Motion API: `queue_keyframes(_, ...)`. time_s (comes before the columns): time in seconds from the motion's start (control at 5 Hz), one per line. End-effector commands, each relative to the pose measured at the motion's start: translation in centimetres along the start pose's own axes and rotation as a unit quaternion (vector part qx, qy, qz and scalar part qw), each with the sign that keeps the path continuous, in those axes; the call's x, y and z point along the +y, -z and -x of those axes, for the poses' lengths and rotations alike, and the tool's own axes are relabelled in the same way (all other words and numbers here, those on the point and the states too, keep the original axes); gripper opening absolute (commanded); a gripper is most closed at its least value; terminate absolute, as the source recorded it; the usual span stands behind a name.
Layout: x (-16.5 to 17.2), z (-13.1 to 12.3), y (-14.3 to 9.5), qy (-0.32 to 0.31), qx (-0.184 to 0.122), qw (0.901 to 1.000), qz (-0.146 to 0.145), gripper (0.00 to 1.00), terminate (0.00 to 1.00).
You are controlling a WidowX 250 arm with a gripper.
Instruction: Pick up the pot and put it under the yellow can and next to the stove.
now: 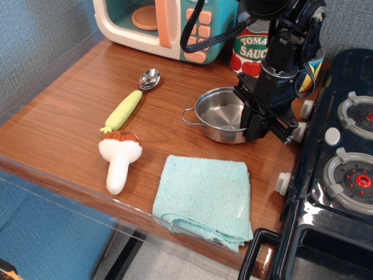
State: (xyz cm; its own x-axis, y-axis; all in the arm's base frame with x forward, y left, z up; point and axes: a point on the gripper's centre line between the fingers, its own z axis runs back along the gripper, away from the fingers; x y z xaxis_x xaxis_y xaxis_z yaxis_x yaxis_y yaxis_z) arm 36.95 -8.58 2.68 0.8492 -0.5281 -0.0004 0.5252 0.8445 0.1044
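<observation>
The shiny steel pot (221,115) sits level on the wooden table, just left of the black stove (341,192) and its white knobs. My gripper (255,125) comes down over the pot's right rim and appears shut on it. The pot's left wire handle sticks out; the right one is hidden by the fingers. The yellow can (315,63) stands behind the pot, mostly hidden by my arm, with only a sliver showing. The red tomato sauce can (252,51) stands to its left.
A teal-and-cream toy microwave (151,26) stands at the back. A metal spoon (149,79) with a green handle and a plush mushroom (119,156) lie on the left. A folded teal cloth (204,198) lies near the table's front edge.
</observation>
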Motion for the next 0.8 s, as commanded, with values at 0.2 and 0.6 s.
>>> queue_keyframes(0.2,-0.3,2.8,-8.7,-0.044,-0.098,0.9941,0.016,1.00,0.00)
queue_keyframes(0.6,-1.2,5.0,-9.2,-0.095,-0.094,0.9908,0.021,1.00,0.00)
